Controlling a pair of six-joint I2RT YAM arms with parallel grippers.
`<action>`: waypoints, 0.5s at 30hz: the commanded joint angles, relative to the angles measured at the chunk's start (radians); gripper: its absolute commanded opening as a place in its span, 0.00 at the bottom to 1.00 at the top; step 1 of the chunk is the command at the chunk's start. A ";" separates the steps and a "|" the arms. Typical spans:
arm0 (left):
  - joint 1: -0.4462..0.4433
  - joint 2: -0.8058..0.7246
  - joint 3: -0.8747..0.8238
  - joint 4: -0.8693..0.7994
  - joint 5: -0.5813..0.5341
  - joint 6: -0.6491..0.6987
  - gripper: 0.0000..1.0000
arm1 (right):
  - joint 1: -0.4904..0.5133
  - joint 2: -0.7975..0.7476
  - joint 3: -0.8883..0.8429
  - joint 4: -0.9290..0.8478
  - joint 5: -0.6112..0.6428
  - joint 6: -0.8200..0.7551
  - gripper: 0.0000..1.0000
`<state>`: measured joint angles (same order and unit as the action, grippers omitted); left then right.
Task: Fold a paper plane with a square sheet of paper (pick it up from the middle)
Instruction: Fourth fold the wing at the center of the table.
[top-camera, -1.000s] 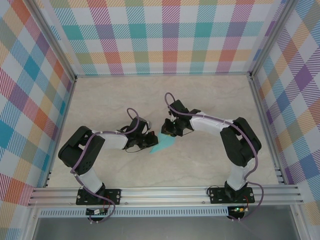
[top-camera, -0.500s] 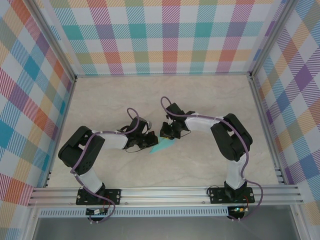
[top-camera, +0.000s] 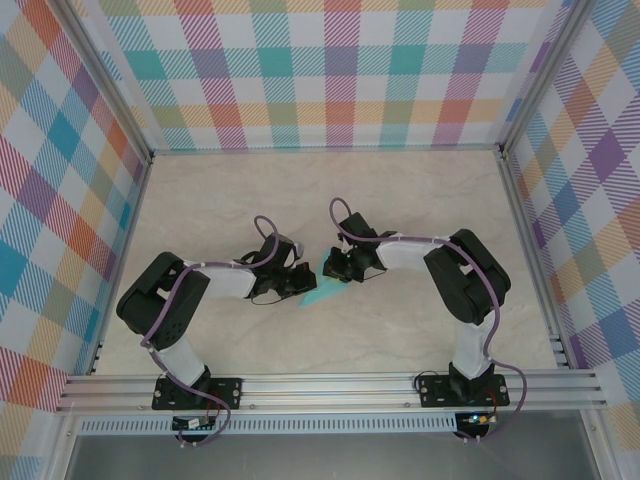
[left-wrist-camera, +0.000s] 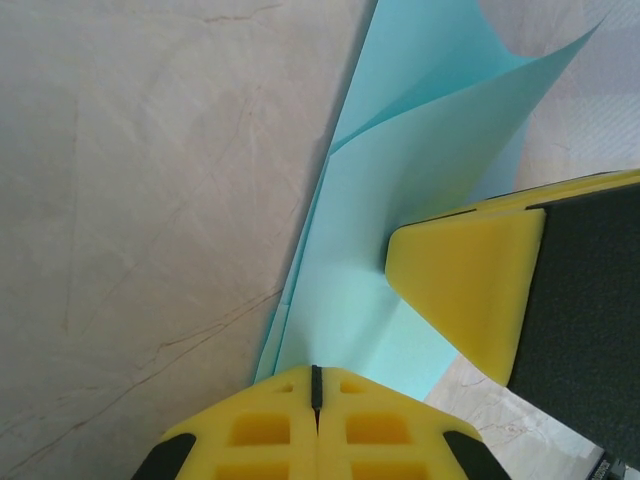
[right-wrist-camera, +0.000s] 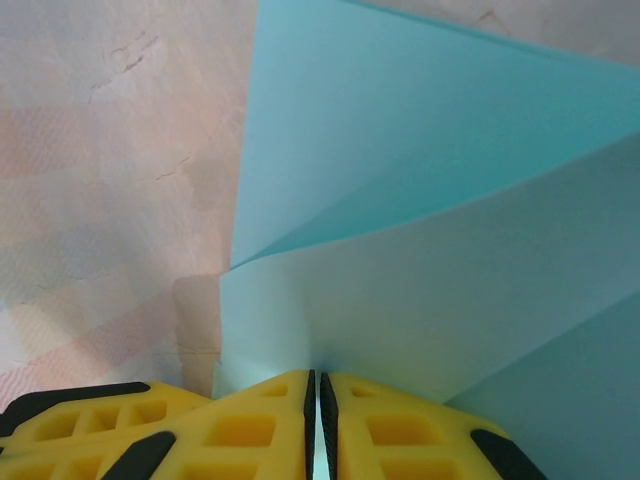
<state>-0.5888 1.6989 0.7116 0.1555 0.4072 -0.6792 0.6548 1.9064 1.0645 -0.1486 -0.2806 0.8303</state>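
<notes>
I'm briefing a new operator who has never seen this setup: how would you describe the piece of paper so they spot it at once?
Find the pale marbled table inside the plaid walls, then its middle, where the left hand and right hand meet. Both are at the turquoise paper: a creased, pointed wedge, the only plain turquoise thing on the tabletop.

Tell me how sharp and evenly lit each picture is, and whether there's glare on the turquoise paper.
Top external: even light, sharp, faint shadows on the table. Left wrist: paper crisp, no glare, table veins in focus. Right wrist: no glare, inner folds shaded darker, table mildly blurred.
</notes>
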 joint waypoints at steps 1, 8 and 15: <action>-0.009 -0.033 0.006 -0.110 0.030 0.028 0.03 | -0.011 0.019 -0.035 -0.069 0.052 0.019 0.14; -0.011 -0.119 0.044 -0.035 0.046 -0.006 0.09 | -0.011 0.031 -0.034 -0.092 0.055 0.021 0.14; -0.023 -0.081 0.040 -0.029 0.030 -0.020 0.09 | -0.012 0.034 -0.037 -0.089 0.052 0.024 0.13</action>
<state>-0.5957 1.5982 0.7414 0.1131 0.4282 -0.6876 0.6540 1.9064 1.0634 -0.1482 -0.2817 0.8490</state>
